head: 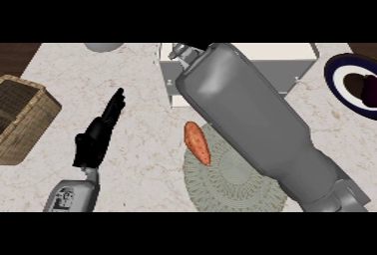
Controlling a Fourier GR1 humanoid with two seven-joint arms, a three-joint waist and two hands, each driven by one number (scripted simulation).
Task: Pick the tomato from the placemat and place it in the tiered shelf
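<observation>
No tomato shows anywhere in the head view. My right forearm runs diagonally from the lower right up over the round grey-green placemat to the white tiered shelf. Only its metal wrist shows at the shelf's left front corner; the right hand itself is hidden. An orange sweet potato lies on the placemat's left edge, beside the forearm. My left hand rests on the counter at the left, fingers straight and pointing up, holding nothing.
A wicker basket stands at the left edge. A dark blue plate with a white ring and a dark item on it sits at the right edge. A grey bowl peeks in at the top.
</observation>
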